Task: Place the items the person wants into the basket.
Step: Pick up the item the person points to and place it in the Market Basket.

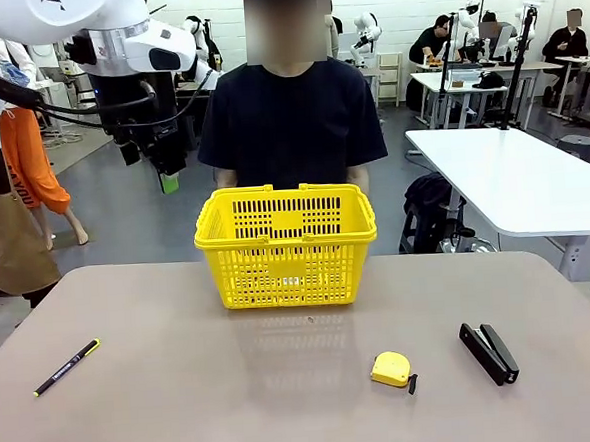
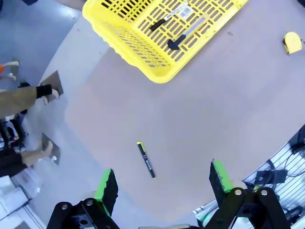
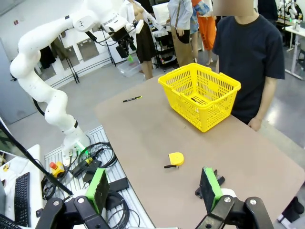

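Observation:
The yellow basket (image 1: 286, 244) stands at the table's far middle, in front of the person (image 1: 288, 111) in a black T-shirt. Inside the basket (image 2: 143, 50) lie a black marker with a white label (image 2: 167, 16) and a utility knife (image 2: 185, 35). A thin black pen with a yellow tip (image 1: 67, 367) lies on the table at the front left. My left gripper (image 1: 152, 168) hangs open high above the table's left side, and the pen (image 2: 146, 160) is far below its open fingers (image 2: 107, 188). My right gripper (image 3: 153, 188) is open and holds nothing.
A yellow tape measure (image 1: 391, 368) and a black stapler (image 1: 488, 352) lie at the front right of the table. The stapler (image 3: 215, 179) sits far below the height of my right gripper's fingers. Bare tabletop lies between the pen and the basket.

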